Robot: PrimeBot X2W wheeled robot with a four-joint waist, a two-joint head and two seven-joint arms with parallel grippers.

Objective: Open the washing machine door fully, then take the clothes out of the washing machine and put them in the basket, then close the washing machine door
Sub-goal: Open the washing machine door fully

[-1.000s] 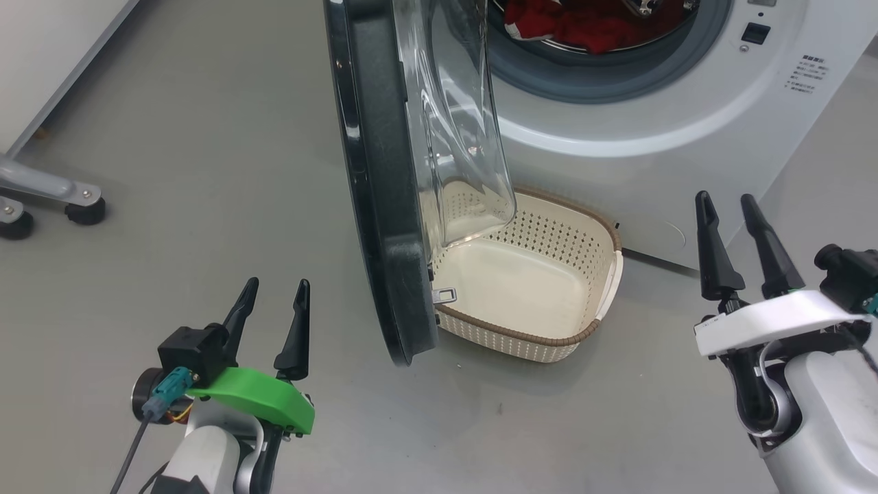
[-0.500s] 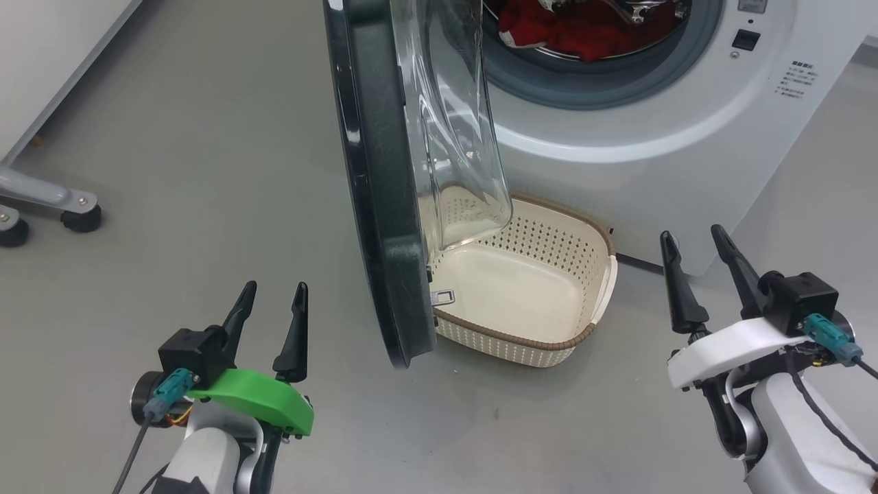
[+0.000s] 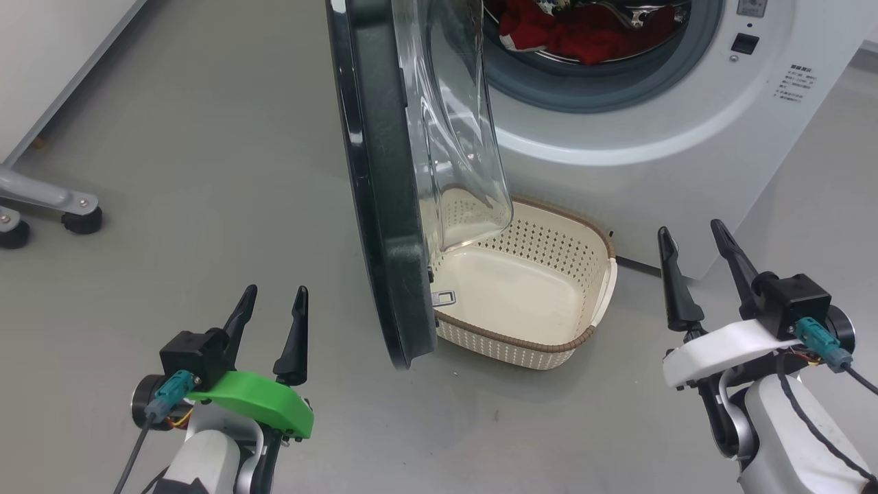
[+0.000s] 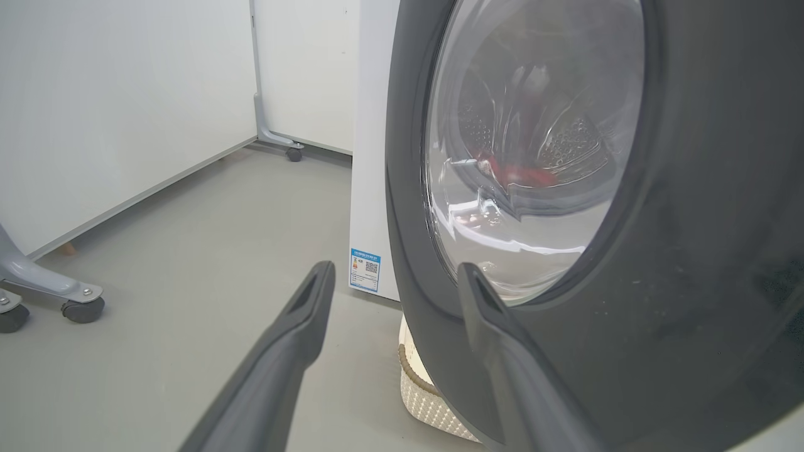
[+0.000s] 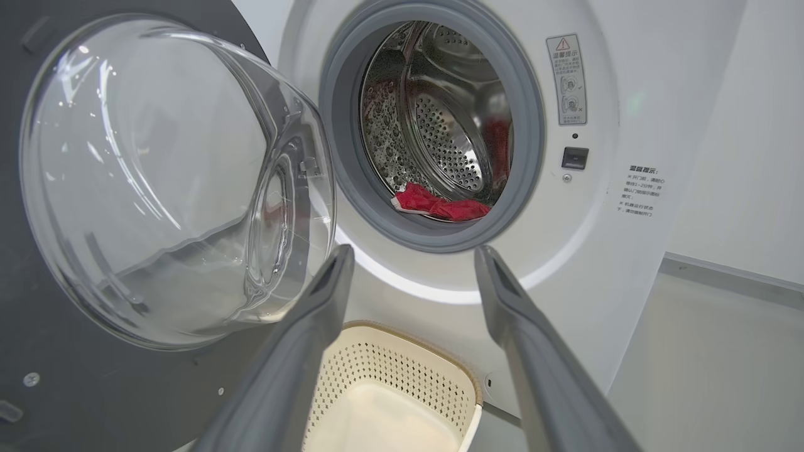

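Inside the washing machine (image 3: pixel 686 158), low at the front of the steel drum (image 5: pixel 446 119): the clothes (image 3: pixel 569 34), bright red, crumpled, with a strip of white trim at one edge, lying just behind the grey gasket (image 3: pixel 549 82).

At the left of the machine's drum mouth: the washing machine door (image 3: pixel 384 206), swung out and standing roughly square to the machine front, with a wide glossy black rim and a clear glass bowl bulging toward the drum-mouth side.

On the grey floor (image 3: pixel 206 137) right before the machine, below the drum mouth: the basket (image 3: pixel 521 339), cream, with perforated walls, a brown woven-look rim, a white handle on its right end and its bare bottom showing. Left end tucked under the door's lower edge and glass bowl.

Farther out from the machine, left of the door: the left gripper (image 3: pixel 276 293), spread wide, gripping nothing, touching nothing, pointed along the door's black outer face, near it yet apart.

Farther out from the machine, right of the basket: the right gripper (image 3: pixel 691 230), likewise spread wide and bare, aimed at the machine front, well short of the drum mouth and the clothes, apart from the basket.

Far left of the machine: a grey wheeled frame leg (image 3: pixel 48 195).
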